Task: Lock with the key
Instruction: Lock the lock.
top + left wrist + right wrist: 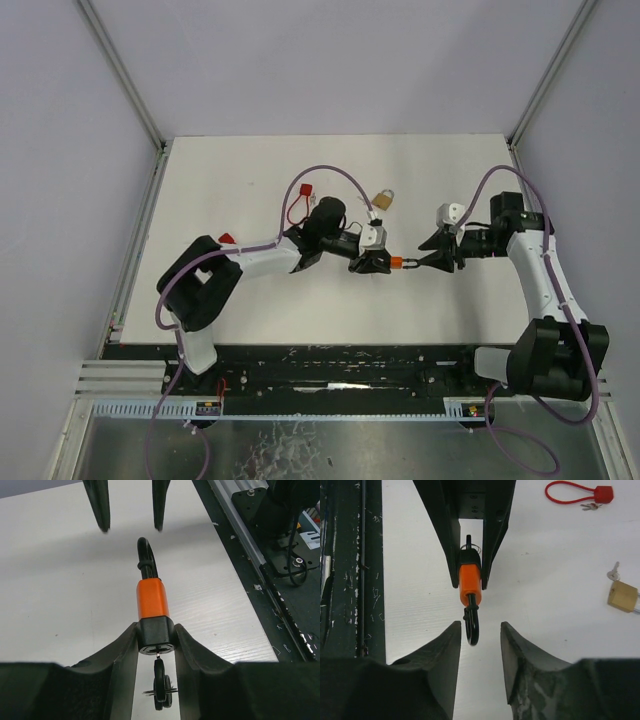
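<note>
An orange and black padlock [152, 605] with a black shackle [145, 555] is held above the table. My left gripper [156, 640] is shut on its black base. A black-headed key [161, 682] sits in the keyhole and hangs toward the camera. In the top view the padlock [396, 263] lies between both grippers. My right gripper [480, 627] is open, its fingertips on either side of the shackle tip [472, 627] without touching it. It also shows in the top view [428, 259], and the left gripper [376, 262] faces it.
A brass padlock [383, 197] with a key lies on the white table behind the grippers; it also shows in the right wrist view [623, 596]. A red cable lock [576, 494] lies further left. The black rail [340, 365] runs along the near table edge.
</note>
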